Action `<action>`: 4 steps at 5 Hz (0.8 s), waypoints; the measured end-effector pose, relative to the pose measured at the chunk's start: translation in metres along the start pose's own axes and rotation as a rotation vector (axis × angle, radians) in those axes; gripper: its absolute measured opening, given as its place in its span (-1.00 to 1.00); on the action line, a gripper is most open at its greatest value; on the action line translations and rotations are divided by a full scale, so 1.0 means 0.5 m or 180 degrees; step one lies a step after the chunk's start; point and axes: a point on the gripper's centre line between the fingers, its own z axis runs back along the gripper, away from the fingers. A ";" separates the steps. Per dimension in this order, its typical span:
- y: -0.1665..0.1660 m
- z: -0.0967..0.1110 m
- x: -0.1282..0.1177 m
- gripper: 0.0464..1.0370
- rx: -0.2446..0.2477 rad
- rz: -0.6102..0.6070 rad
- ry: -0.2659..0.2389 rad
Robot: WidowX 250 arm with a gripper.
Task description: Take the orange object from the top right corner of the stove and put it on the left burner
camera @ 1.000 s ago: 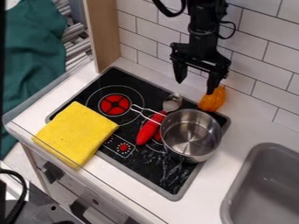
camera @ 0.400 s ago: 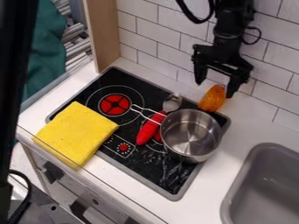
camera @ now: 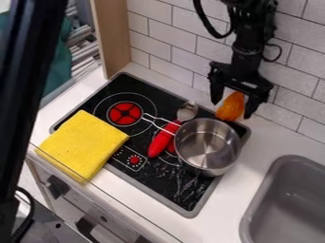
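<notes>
The tool [camera: 231, 110] is open around the orange object [camera: 231, 106], upper right.
Its fingers stand apart; the object sits at the stove's [camera: 162, 193] top right edge, near the metal pot [camera: 207, 146].

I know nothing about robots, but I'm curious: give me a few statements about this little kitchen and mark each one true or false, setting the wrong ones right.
1. The orange object is at the top right corner of the stove. True.
2. The gripper's jaws are shut. False: on the gripper they stand apart, with the orange object between them in this view.
3. The red-handled spoon lies between the left burner and the metal pot. True.
4. The yellow pad is inside the sink. False: the yellow pad overlaps the stove's edge.
</notes>
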 end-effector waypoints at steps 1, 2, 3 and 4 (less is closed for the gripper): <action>0.010 -0.026 -0.011 0.92 0.0055 0.0019 0.0153; 0.019 -0.029 -0.008 0.81 0.0080 0.0053 0.0112; 0.022 -0.041 -0.012 0.22 0.0125 0.0100 0.0073; 0.024 -0.050 -0.027 -0.33 0.0167 0.0093 0.0088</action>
